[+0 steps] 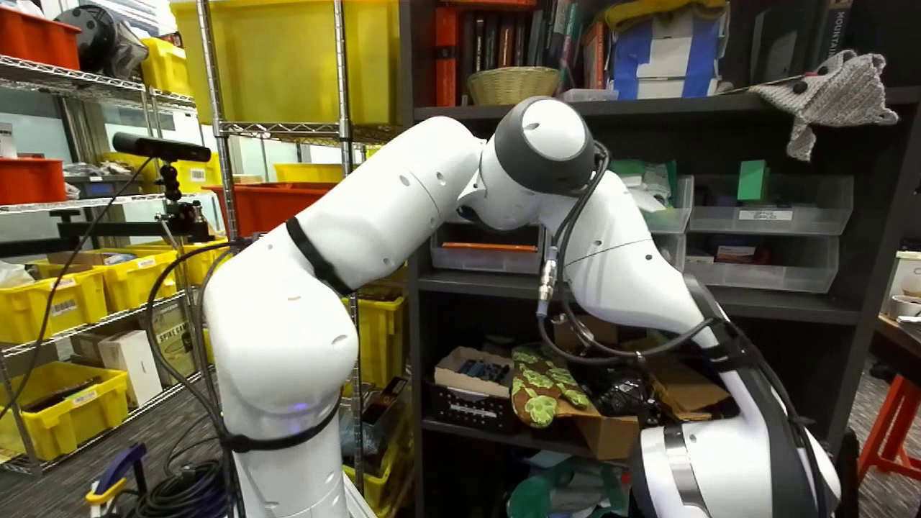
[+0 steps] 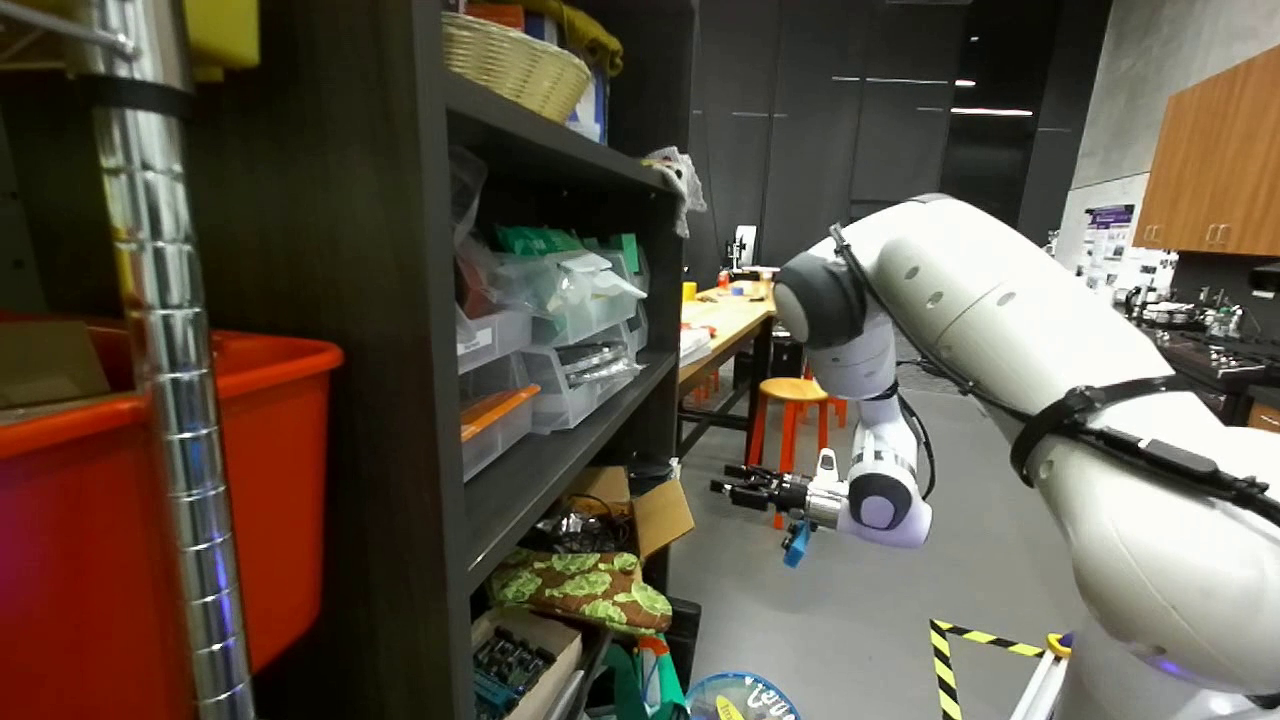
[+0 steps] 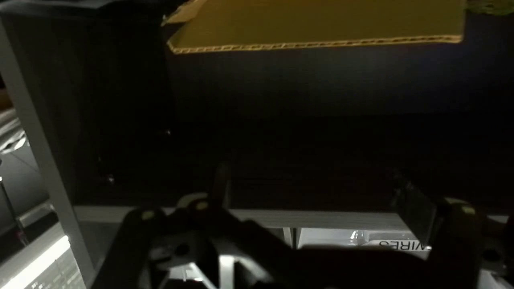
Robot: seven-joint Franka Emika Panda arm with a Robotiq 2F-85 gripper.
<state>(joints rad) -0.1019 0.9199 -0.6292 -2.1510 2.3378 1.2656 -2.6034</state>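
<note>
In an exterior view my gripper point(image 2: 728, 484) reaches toward the dark bookcase point(image 2: 570, 478), its fingers spread, nothing between them. The wrist view looks upside down and is very dark; there the gripper point(image 3: 317, 196) stands open, one finger point(image 3: 417, 210) at right. Past the fingers runs a grey shelf edge point(image 3: 321, 218), with a clear bin point(image 3: 333, 237) labelled WIRES beyond it. A cardboard flap point(image 3: 317, 24) crosses the top. The open cardboard box point(image 2: 662, 516) is nearest the gripper, beside a brown and green leaf-patterned cloth item point(image 2: 585, 590). Another exterior view does not show the fingers.
Clear plastic bins point(image 1: 766, 266) fill the shelf above the box. A carton of small dark parts point(image 2: 515, 660) sits near the cloth item. Wire racks hold yellow bins point(image 1: 50, 309); a red bin point(image 2: 265, 500) stands behind a metal post point(image 2: 185, 400). A stool point(image 2: 793, 390) is beyond the arm.
</note>
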